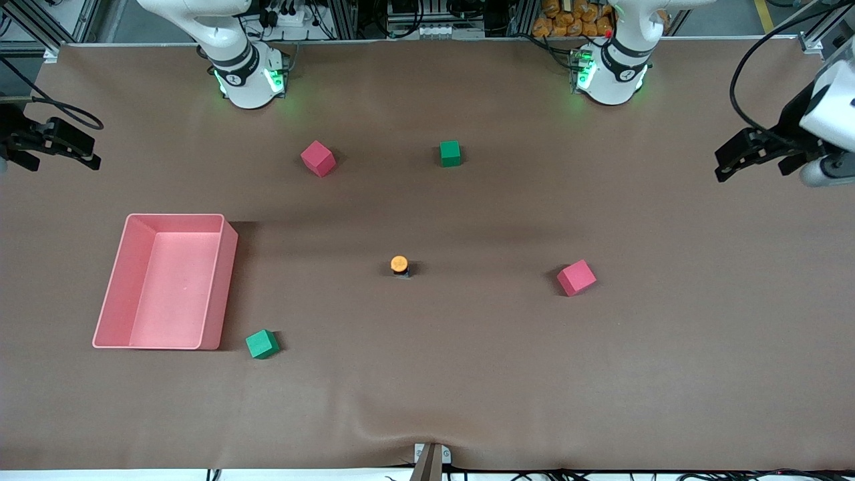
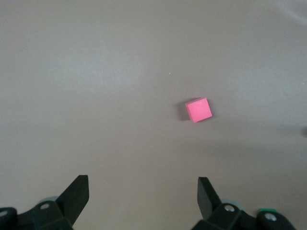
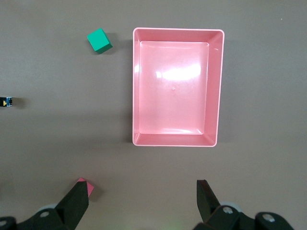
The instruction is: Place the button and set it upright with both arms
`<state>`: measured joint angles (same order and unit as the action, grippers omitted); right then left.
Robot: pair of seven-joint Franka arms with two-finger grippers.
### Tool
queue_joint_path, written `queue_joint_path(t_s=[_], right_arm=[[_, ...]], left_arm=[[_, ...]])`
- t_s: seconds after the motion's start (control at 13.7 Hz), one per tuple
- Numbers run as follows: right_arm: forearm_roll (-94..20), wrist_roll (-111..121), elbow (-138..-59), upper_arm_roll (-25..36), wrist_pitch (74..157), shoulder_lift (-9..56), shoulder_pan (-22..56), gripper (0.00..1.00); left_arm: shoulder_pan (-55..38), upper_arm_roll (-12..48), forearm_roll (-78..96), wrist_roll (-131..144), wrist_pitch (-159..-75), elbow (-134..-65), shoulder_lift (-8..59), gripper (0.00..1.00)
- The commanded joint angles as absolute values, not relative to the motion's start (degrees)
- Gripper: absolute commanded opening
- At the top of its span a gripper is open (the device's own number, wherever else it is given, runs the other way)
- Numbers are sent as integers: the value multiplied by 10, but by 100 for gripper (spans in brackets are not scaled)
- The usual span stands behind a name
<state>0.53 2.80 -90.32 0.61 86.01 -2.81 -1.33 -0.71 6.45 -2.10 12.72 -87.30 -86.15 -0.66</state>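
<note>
Front view shows the button (image 1: 399, 265) upright mid-bench, cap up, so apparently already placed, while the left gripper (image 1: 748, 157) and right gripper (image 1: 53, 143) hang at opposite bench ends, fingers wide, holding nothing.

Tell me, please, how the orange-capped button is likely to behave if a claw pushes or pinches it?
The button looks tiny beside the foam cubes, so probably light and easily shoved. Its narrow black body under a round cap suggests it may tip if pushed high. The blocky body should resist rolling, though the cap could slip between fingers.
</note>
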Motion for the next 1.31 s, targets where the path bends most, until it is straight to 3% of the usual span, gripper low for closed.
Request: queue_joint_path(t_s=[0.0,1.24], right_arm=[[13,37,-894,3,852,-24,-19,100],[12,37,-893,2,850,-22,-22,100]], left_arm=[[-3,63,-8,124,-843,-863,-27,100],[18,77,-7,107,-804,-860,-39,100]])
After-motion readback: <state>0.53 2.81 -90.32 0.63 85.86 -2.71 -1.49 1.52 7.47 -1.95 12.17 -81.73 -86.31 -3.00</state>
